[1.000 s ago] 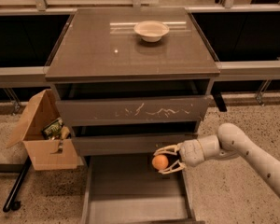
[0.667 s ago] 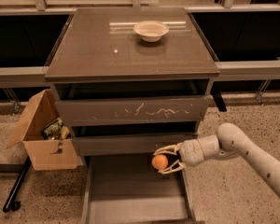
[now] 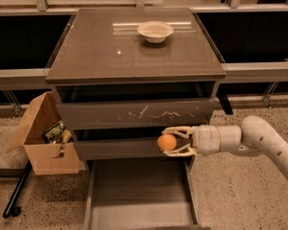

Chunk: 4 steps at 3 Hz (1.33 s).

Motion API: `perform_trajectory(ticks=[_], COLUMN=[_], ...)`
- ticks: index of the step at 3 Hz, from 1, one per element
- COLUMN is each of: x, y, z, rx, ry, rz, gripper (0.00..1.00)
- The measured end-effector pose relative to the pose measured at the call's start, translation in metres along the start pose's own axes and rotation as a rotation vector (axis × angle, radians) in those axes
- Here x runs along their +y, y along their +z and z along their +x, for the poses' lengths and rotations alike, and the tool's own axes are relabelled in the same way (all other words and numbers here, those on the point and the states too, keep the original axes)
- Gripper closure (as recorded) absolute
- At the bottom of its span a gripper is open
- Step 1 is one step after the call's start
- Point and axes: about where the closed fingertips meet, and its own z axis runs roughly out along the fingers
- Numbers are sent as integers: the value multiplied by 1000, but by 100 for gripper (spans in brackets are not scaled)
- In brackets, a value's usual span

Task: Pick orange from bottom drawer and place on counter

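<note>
My gripper [image 3: 175, 141] reaches in from the right and is shut on the orange [image 3: 166, 142], a small round fruit held between its two white fingers. It hangs in front of the middle drawer, above the open bottom drawer [image 3: 134, 200], whose flat grey floor is bare. The counter [image 3: 110, 51] is the glossy grey-brown cabinet top well above the gripper.
A cream-white bowl [image 3: 155, 31] stands at the back of the counter. The scratched-front top drawer [image 3: 134, 115] is slightly out. An open cardboard box [image 3: 45, 143] with items stands left of the cabinet on the speckled floor. A dark pole [image 3: 17, 195] lies at lower left.
The gripper with the orange has risen clearly, holding in front of the middle drawer. Nothing else has moved.
</note>
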Motion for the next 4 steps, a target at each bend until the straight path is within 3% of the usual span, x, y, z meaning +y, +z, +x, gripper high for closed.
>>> perform_trajectory(ticks=[1, 2, 3, 4], x=[-28, -28, -59, -113], y=[-11, -11, -21, -46], z=[-65, -65, -83, -110], rx=[32, 32, -11, -10], ry=[-54, -54, -34, 2], rz=[82, 82, 129, 219], gripper=[100, 100, 100, 100])
